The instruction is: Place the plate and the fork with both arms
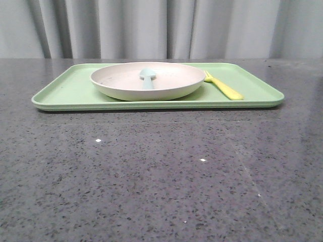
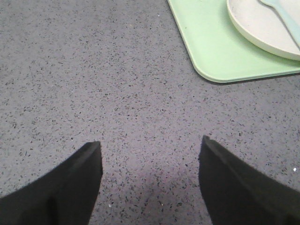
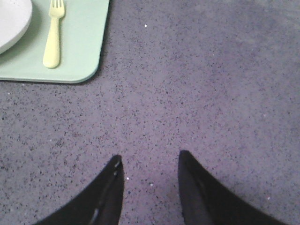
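Note:
The beige-pink plate sits on a light green tray toward the back of the table. Beside the plate on its right, the yellow fork lies flat on the same tray. In the left wrist view the plate shows at the tray's corner, well away from my left gripper, which is open over bare tabletop. The fork and the plate's edge appear in the right wrist view, far from my open right gripper, also over bare table. Neither arm shows in the front view.
A pale blue rounded utensil lies inside the plate. The table is dark speckled grey stone. A grey curtain hangs behind the table's far edge.

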